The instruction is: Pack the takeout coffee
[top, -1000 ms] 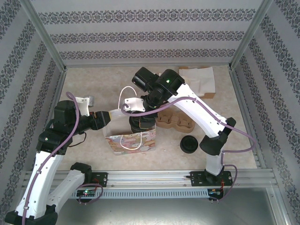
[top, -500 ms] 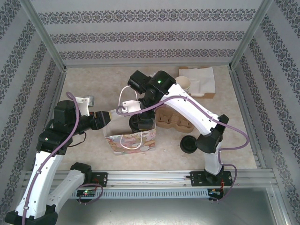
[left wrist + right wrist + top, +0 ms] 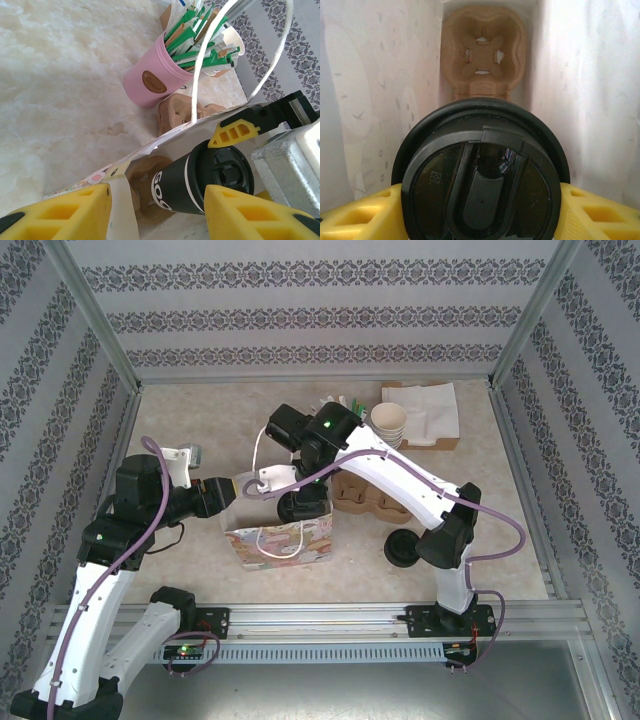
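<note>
Noting for you: inside bag (image 3: 285, 542), right gripper (image 3: 480, 215) clamps takeout coffee (image 3: 200, 185) at its lid. Left gripper (image 3: 228, 492), jaws apart, straddles the 9 o'clock rim. Carrier (image 3: 482, 55) lies toward 9 o'clock; release off its socket and you likely tip the cup.

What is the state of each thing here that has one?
Patterned paper bag with cord handles: standing, open.
Black takeout coffee cup with black plastic lid: lidded, inside bag, gripped.
Right gripper: shut on cup.
Left gripper: open, astride bag rim.
Pink jar: filled with green sticks.
</note>
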{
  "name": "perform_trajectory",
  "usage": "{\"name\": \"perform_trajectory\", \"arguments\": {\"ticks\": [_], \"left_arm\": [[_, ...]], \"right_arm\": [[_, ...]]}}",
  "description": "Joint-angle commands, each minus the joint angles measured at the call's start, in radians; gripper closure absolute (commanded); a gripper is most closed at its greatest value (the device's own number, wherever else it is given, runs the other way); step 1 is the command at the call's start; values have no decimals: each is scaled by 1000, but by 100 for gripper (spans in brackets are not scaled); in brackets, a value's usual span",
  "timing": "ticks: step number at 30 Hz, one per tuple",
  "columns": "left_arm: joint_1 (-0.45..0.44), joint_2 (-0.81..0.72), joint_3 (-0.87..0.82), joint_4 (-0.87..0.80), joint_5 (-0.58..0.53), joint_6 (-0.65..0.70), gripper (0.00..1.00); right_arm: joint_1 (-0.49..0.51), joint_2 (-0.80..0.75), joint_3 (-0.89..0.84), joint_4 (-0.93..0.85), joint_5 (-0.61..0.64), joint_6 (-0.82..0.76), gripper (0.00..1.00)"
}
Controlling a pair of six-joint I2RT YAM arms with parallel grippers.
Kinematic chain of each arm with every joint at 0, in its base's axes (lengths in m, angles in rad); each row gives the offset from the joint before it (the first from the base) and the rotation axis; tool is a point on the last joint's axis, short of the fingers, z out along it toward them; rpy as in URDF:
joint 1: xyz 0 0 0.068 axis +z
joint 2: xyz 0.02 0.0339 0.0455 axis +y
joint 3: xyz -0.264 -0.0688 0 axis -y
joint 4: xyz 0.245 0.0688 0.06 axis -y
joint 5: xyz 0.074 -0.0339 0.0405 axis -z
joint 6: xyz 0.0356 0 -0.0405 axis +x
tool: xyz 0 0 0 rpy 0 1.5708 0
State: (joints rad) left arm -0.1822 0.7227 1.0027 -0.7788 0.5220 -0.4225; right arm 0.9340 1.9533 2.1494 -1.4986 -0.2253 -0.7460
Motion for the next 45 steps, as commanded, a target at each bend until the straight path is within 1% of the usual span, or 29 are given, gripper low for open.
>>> {"name": "perform_trajectory", "arguments": {"ticks": [1,20,35,45], "left_arm": [[-4,-10,-8,-21,-6,8,48],[-5,-8,-19,-19,-22,5,48],[-4,-2,-30,-15,-19,1,48],[-5,8,-37,-4,-19,2,48]], "right_arm": [[12,-15,-17,12,24,-30,49],[35,-11,-81,41,67,-46,49],[46,-24,-157,108,76,-29,49],[52,-39,-219,144,105,-18,50]]}}
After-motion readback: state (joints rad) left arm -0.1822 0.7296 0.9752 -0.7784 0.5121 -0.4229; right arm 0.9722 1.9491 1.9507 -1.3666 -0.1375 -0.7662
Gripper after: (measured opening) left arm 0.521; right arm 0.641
